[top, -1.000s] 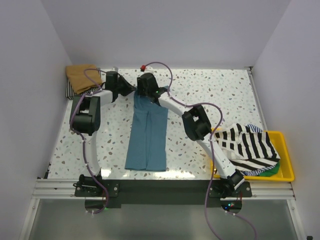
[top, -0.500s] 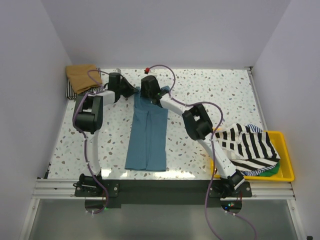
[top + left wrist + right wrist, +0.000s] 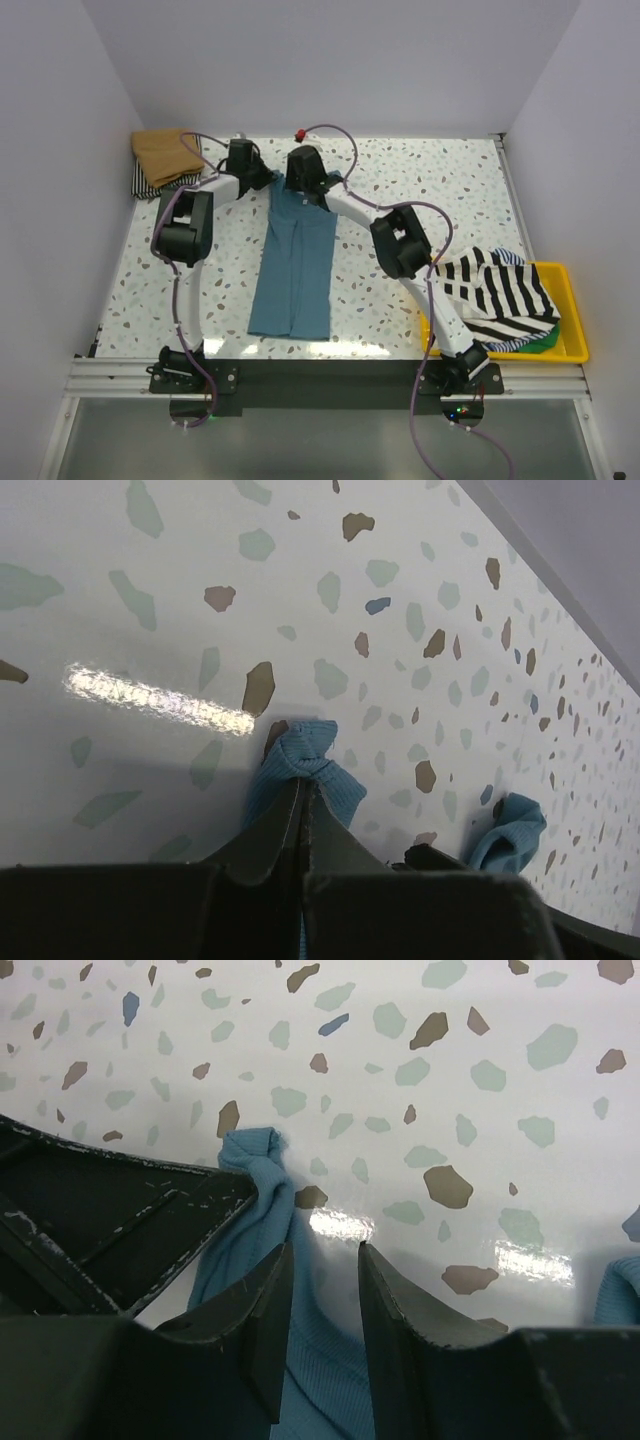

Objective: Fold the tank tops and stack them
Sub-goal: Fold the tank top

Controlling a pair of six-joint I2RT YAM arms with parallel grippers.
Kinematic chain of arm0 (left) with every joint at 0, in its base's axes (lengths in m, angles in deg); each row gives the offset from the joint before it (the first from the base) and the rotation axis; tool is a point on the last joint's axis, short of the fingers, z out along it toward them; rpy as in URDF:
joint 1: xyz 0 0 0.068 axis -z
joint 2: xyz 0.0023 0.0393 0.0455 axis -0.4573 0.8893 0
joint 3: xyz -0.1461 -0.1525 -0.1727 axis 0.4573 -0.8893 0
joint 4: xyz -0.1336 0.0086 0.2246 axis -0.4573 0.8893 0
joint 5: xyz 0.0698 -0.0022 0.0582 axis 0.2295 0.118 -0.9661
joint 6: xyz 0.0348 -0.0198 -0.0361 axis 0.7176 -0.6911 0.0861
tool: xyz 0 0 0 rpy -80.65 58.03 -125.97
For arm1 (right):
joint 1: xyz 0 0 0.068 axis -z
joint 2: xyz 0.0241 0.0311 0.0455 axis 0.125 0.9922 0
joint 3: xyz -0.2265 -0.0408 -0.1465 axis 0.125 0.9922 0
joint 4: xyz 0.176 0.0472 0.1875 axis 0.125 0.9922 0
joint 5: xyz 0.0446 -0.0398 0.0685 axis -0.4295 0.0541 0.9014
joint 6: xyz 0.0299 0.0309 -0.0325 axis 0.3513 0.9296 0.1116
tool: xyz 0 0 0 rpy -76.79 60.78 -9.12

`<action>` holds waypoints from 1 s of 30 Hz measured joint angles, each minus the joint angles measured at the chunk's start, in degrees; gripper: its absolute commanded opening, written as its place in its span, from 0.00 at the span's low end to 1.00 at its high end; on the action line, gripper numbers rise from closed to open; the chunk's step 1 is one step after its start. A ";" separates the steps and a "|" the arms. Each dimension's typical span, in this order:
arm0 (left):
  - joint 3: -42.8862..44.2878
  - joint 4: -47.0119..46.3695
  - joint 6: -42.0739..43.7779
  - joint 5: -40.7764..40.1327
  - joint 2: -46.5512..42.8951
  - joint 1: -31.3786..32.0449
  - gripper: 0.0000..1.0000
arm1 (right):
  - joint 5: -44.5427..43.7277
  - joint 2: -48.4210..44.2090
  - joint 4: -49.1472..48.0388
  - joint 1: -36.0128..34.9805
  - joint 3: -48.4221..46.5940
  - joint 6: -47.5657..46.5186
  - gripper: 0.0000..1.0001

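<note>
1. Left gripper (image 3: 302,788): fingers pressed together, pinching a bunched strap (image 3: 305,755) of the teal-blue tank top (image 3: 292,270). The strap tip pokes out past the fingertips and lies on the tabletop (image 3: 440,190).
2. Right gripper (image 3: 323,1260): jaws spread with a clear gap, tips low over the tabletop. A teal strap end (image 3: 255,1170) runs under the left-hand finger, and cloth shows in the gap, but nothing is clamped. A dark gripper body sits just beside it on the left. Cannot tell whether this is the same strap that the left gripper pinches.
3. Another bit of teal cloth lies near, at the right edge of both wrist views.
4. From the top view, both grippers are close together at the far end of the teal-blue tank top.
5. The teal-blue tank top lies flat mid-tabletop as a long narrow strip. Its hem is toward the near edge and its straps are at the far end.
6. Far left corner: the tan-brown tank top (image 3: 165,152) is folded on top of a black-and-white striped one (image 3: 140,183), whose edge peeks out beneath.
7. Right side: a striped tank top (image 3: 495,295) lies heaped in the yellow tray (image 3: 572,345).
8. A green tank top (image 3: 540,343) is in the tray, mostly covered by the striped one.
</note>
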 measured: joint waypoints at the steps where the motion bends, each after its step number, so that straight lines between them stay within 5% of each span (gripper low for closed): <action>1: 0.46 0.66 0.02 -1.20 0.09 0.22 0.00 | 0.15 -0.33 0.02 0.07 0.28 0.04 0.36; 11: 5.62 4.83 0.11 -13.07 1.95 3.93 0.16 | 3.19 -7.61 3.63 1.31 5.75 0.26 0.43; 30: -4.02 -6.58 5.16 -4.42 -5.77 4.22 0.64 | 4.46 -30.14 14.86 1.92 28.20 2.01 0.44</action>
